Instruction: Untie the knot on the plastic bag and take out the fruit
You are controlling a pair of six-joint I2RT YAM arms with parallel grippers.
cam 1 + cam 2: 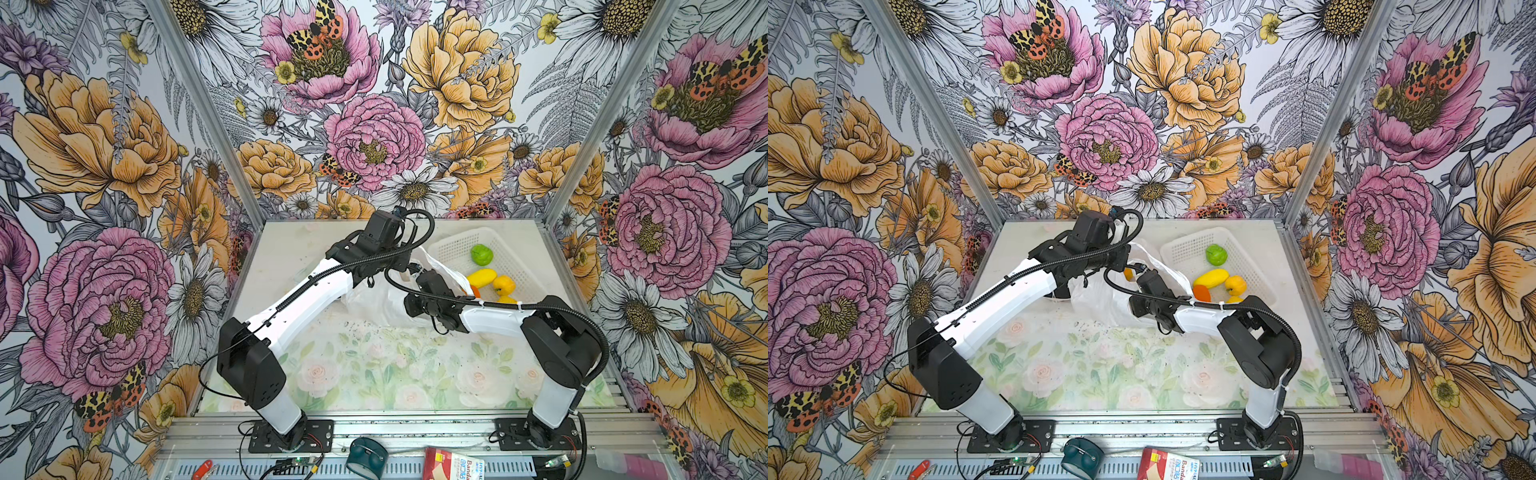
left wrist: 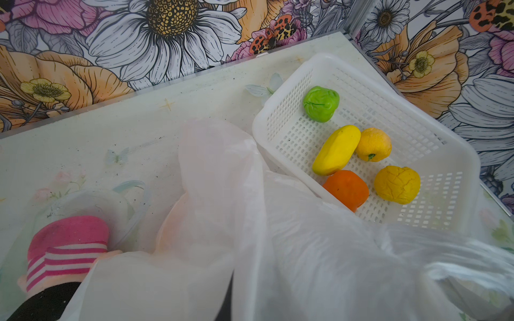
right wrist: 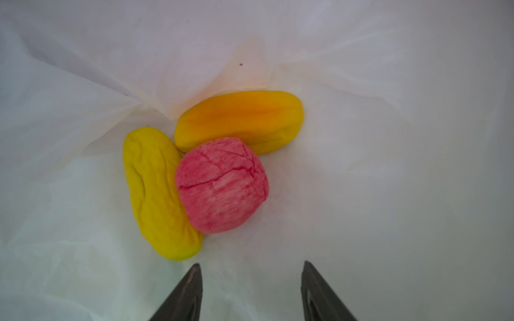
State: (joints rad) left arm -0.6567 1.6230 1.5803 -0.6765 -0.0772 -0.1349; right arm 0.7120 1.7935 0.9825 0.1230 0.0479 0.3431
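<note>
Your right gripper [image 3: 251,262] is open, empty, inside the plastic bag [image 3: 389,139] before the pink fruit [image 3: 222,184]. Your left gripper [image 1: 411,266] clamps its rim, evidently for access.

Both top views: high, facing 12 o'clock, whole table [image 1: 353,357]. Left wrist: near, shares basket [image 2: 331,58]. Right wrist: close-up inside bag [image 3: 389,139].

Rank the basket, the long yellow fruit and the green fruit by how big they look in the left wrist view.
1. white basket
2. long yellow fruit
3. green fruit, though it seems farther from the camera, so its real size is unsure.
</note>
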